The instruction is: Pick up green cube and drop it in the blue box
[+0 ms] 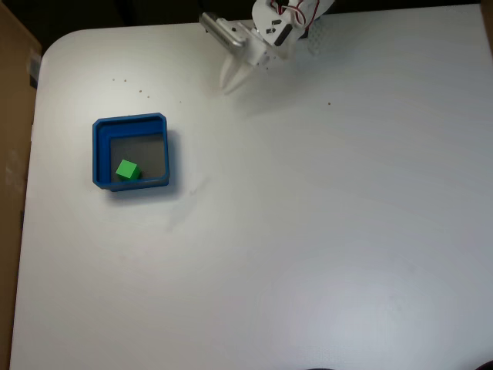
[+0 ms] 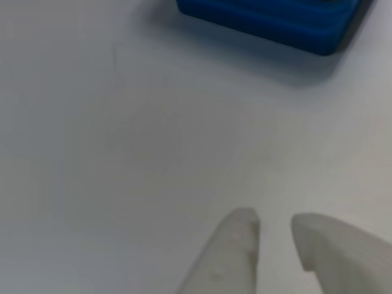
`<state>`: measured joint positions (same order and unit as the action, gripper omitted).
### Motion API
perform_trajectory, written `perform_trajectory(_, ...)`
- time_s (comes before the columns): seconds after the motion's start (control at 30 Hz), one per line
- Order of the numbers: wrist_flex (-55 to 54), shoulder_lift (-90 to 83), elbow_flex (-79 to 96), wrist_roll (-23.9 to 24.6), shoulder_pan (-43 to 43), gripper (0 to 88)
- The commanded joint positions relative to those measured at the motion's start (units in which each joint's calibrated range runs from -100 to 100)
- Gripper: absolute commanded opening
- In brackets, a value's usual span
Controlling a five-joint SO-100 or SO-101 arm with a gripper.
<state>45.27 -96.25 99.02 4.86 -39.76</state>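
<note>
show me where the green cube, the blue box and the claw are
green cube (image 1: 127,169), fixed view, on its top face, inside the box
blue box (image 1: 99,150), fixed view, on its left wall
claw (image 2: 274,229), other view, midway between the two white fingertips, which stand slightly apart

Light: bright, even, on the white tabletop (image 1: 308,231).
Shadows: soft, faint beneath the fingers (image 1: 231,81).
Focus: fixed view sharp; other view blurred, the fingers (image 2: 236,245) hazy.
</note>
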Motion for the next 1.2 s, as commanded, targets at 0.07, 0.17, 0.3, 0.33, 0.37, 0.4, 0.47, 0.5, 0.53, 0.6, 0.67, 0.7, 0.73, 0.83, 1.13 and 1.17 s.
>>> perform_trajectory(0.07,-0.7,-2.3,0.9,-6.0,2.2,1.2)
perform_trajectory(0.17,-0.7,-2.3,0.9,-6.4,4.9,1.3)
perform_trajectory(0.3,-0.7,-2.2,0.9,-6.4,12.2,1.3)
perform_trajectory(0.33,-0.7,-2.2,0.9,-6.4,14.4,1.4)
perform_trajectory(0.37,-0.7,-2.2,0.9,-6.4,16.6,1.4)
perform_trajectory(0.4,-0.7,-2.2,0.9,-6.4,18.7,1.4)
perform_trajectory(0.47,-0.7,-2.2,0.9,-6.4,22.9,1.4)
perform_trajectory(0.5,-0.7,-2.2,0.9,-6.4,24.7,1.4)
perform_trajectory(0.53,-0.7,-2.2,0.9,-6.4,26.5,1.4)
perform_trajectory(0.6,-0.7,-2.2,0.9,-6.4,29.9,1.4)
perform_trajectory(0.67,-0.7,-2.2,0.9,-6.4,32.2,1.4)
perform_trajectory(0.7,-0.7,-2.2,0.8,-6.4,33.3,1.4)
perform_trajectory(0.73,-0.7,-2.2,0.8,-6.3,34.3,1.4)
perform_trajectory(0.83,-0.7,-2.2,0.8,-6.3,37.3,1.4)
perform_trajectory(1.13,-0.7,-2.2,0.8,-6.3,43.7,1.4)
perform_trajectory(1.17,-0.7,-2.2,0.8,-6.3,43.7,1.4)
